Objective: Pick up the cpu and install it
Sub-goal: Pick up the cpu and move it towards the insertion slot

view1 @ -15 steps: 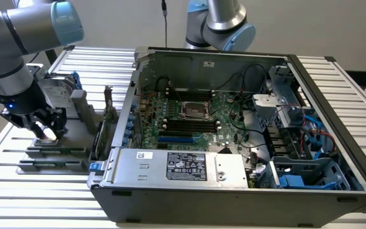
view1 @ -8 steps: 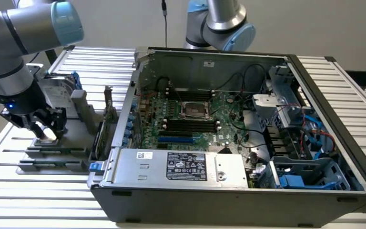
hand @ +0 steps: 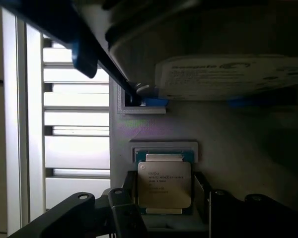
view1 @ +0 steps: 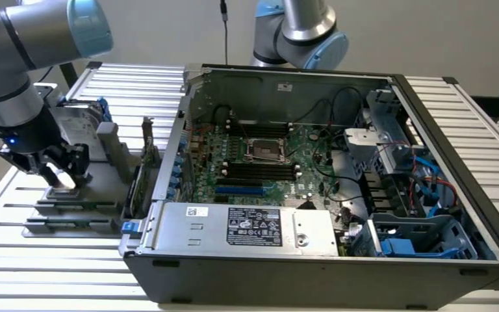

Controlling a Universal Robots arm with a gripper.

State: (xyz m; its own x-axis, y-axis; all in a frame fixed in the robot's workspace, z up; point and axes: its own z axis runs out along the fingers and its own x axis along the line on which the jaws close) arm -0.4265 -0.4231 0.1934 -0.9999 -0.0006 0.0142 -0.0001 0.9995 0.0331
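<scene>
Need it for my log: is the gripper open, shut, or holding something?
Gripper: down at the cpu; open or gripping it cannot be told.

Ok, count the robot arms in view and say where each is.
2. One arm is at the exterior view's left, reaching down over the grey fixture; the other stands behind the open computer case. More could be out of frame.

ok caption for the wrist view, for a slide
Gripper close over the cpu, which sits in its grey holder, with the labelled hard drive nearby
</scene>
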